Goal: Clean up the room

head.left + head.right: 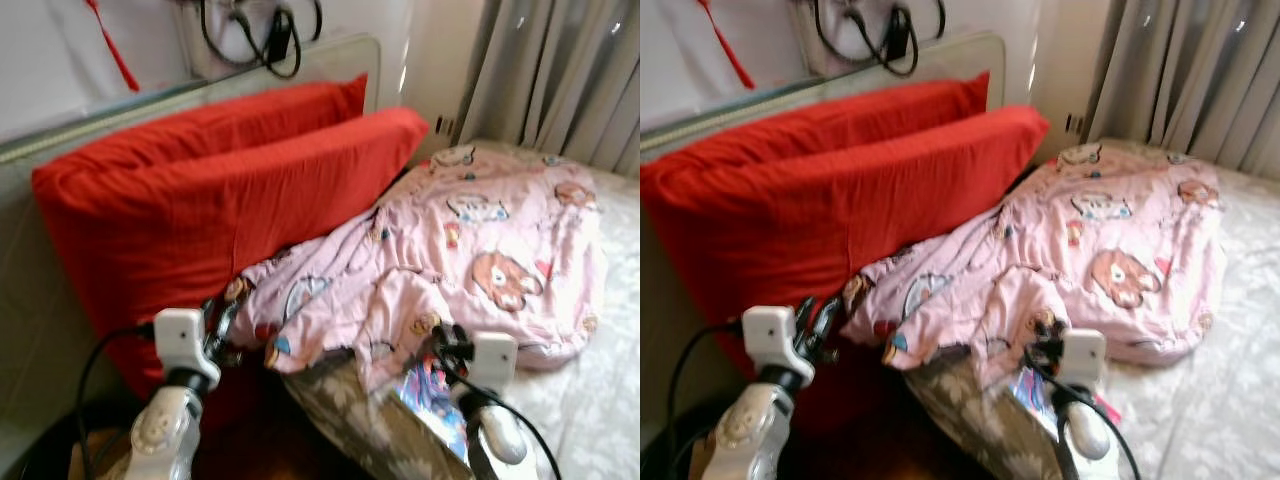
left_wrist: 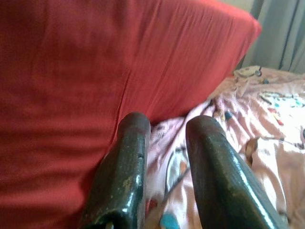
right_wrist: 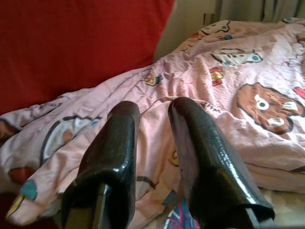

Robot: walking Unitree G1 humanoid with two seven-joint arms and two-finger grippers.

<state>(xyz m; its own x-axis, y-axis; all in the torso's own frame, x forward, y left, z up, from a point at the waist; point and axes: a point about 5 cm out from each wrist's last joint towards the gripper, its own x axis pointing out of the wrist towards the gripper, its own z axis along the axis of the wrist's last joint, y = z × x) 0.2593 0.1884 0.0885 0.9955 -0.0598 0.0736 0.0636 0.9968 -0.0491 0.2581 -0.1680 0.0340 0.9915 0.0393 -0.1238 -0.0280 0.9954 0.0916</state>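
Pink blanket (image 1: 470,250) with cartoon bears, crumpled on the bed (image 1: 600,400), just ahead of both tools. Left tool (image 1: 222,318) close to the blanket's near edge, fingers (image 2: 126,167) a little apart, nothing between them. Big red pillows (image 1: 210,190) right beside and ahead of it, leaning on the headboard (image 1: 250,75). Right tool (image 1: 447,340) at the blanket's front fold, fingers (image 3: 114,143) a little apart too, holding nothing. Grey curtain (image 1: 560,70) far beyond the right tool.

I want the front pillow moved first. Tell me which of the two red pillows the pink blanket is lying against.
The front red pillow, the lower one nearer the robot; the pink blanket bunches against its base. The rear red pillow stands behind it, against the headboard.
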